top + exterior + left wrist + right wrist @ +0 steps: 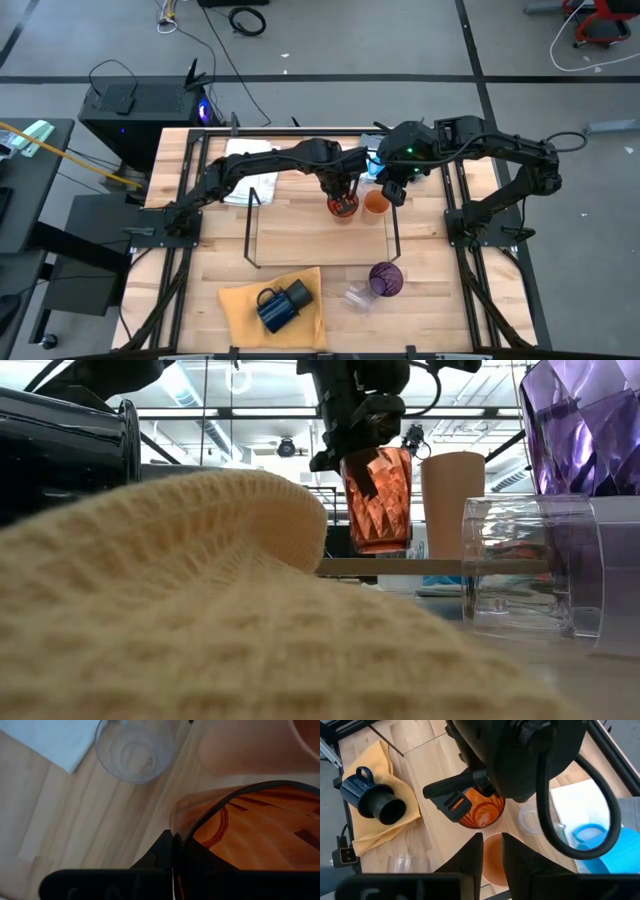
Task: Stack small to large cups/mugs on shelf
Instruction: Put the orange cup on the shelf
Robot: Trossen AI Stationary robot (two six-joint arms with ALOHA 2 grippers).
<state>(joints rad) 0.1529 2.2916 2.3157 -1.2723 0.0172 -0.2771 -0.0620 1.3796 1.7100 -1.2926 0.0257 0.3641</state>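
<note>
My left gripper is shut on a translucent orange faceted cup and hangs over the far side of the shelf. The cup's base is close above the shelf board; I cannot tell whether it touches. A plain orange cup stands upright on the board just right of it. My right gripper hovers above that plain cup, open by a narrow gap and empty. My left gripper holds the faceted cup by its rim, on the side facing the arm. One finger reaches inside the cup and the other stays outside. The fingers come steeply from above, and the cup hangs upright below them.
A purple cup and a clear glass lying on its side sit near the front edge. A navy mug and a black cup lie on a yellow cloth. Beyond the shelf are an upright clear glass, a blue mug and a white cloth.
</note>
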